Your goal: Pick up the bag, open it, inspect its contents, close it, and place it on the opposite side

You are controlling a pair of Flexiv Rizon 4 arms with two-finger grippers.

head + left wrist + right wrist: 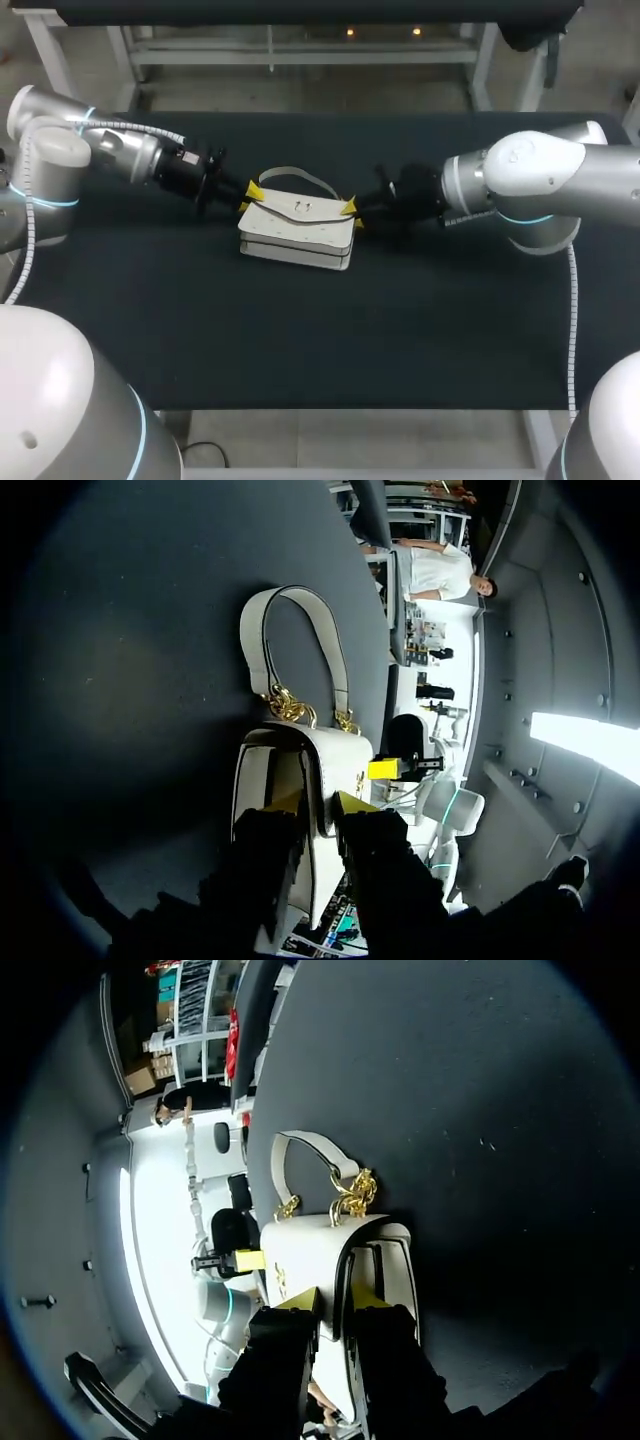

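Head view | black table | left fingers, right fingers clamped on bag

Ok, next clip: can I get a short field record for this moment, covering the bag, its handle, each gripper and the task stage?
bag: white handbag at the middle of the dark table, flap down
handle: handle lies flat on the far side of the bag
left gripper: left gripper at the bag's left end, fingers pinching its edge
right gripper: right gripper at the bag's right end, pinching likewise
task stage: gripped at both ends, not yet opened, apparently resting on the table
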